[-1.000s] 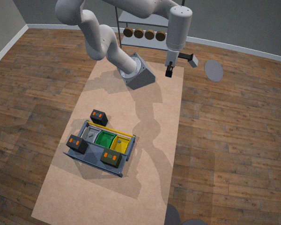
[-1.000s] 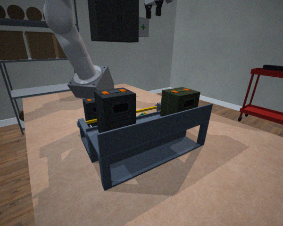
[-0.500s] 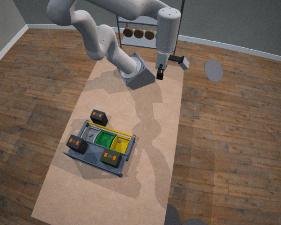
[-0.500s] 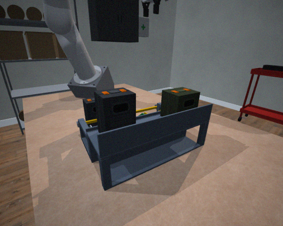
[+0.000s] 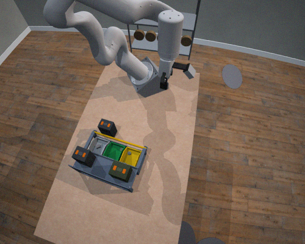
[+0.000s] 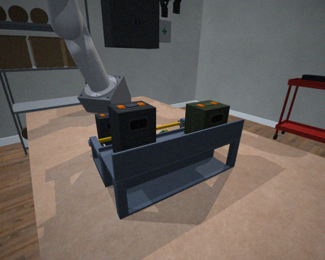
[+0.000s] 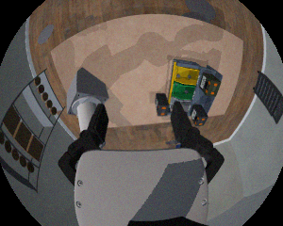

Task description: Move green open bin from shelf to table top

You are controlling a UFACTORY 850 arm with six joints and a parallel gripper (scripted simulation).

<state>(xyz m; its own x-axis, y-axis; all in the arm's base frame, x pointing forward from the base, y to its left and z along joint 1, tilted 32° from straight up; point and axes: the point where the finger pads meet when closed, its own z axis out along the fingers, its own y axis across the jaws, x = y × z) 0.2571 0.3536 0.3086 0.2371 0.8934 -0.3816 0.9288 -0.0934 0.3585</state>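
Note:
The green open bin [image 5: 113,151] [image 7: 181,89] sits in the middle of the blue-grey shelf [image 5: 101,172] [image 6: 168,151], between a grey bin [image 5: 97,144] and a yellow bin [image 5: 131,156] [image 7: 185,74]. A yellow bar [image 5: 121,140] [image 6: 167,125] runs along the bins' front. In the exterior view the shelf's back wall hides the bins. My gripper [image 5: 163,82] [image 6: 170,10] [image 7: 139,110] is open and empty. It hangs high above the far end of the table [image 5: 108,210] [image 6: 241,209], near the robot base [image 5: 145,85], far from the shelf.
Two black boxes [image 5: 83,156] [image 5: 107,127] and a dark green box [image 5: 120,170] [image 6: 207,115] stand on and beside the shelf. A metal rack [image 5: 147,44] stands behind the table. A red cart [image 6: 311,111] is at the right.

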